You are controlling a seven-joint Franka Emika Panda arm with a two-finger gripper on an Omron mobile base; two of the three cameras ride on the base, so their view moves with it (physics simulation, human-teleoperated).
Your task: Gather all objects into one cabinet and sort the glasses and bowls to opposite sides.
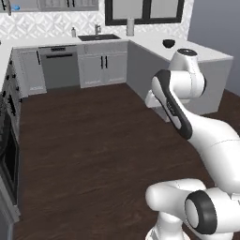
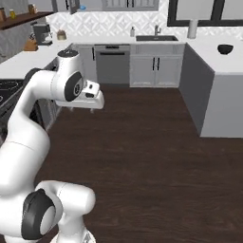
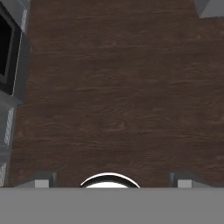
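Wood-grain floor (image 3: 118, 87) lies right below the fingers (image 3: 43, 181), whose two tips stand wide apart with nothing between them. From the base views the white arm (image 1: 187, 122) is folded high above that dark floor in the middle of the kitchen, well apart from the sink (image 2: 156, 38). A dark bowl (image 2: 225, 48) sits on the white desk (image 2: 209, 54) to the right of the sink. Left of the sink, up on the wall, runs a dark wooden shelf (image 2: 23, 20) carrying small items too small to identify.
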